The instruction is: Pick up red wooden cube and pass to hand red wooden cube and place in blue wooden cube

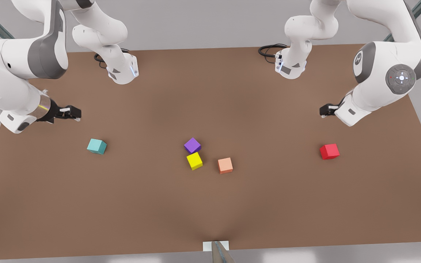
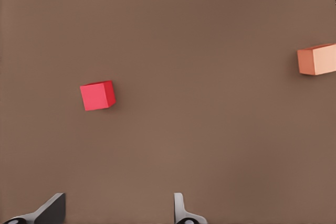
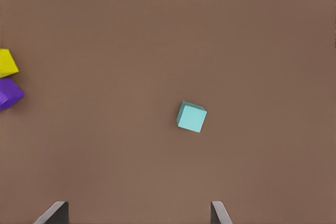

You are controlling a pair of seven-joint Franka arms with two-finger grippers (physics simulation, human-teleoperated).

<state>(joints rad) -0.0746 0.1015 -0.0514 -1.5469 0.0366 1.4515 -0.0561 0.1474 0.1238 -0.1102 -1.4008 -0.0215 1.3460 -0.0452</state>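
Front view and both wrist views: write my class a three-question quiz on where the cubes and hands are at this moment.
1. True or false: the red cube is held by a hand.
2. Which cube touches the purple cube? A) salmon B) yellow C) teal
3. Fill in: the left hand hovers near the ___ cube.

Key:
1. False. It lies on the table; both hands are open, and the right hand hovers near the teal cube.
2. B, the yellow cube.
3. Red.

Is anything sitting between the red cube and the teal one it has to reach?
Yes. The red wooden cube and the blue wooden cube lie far apart on the table, and between them sit the purple cube, yellow cube and salmon-orange cube.
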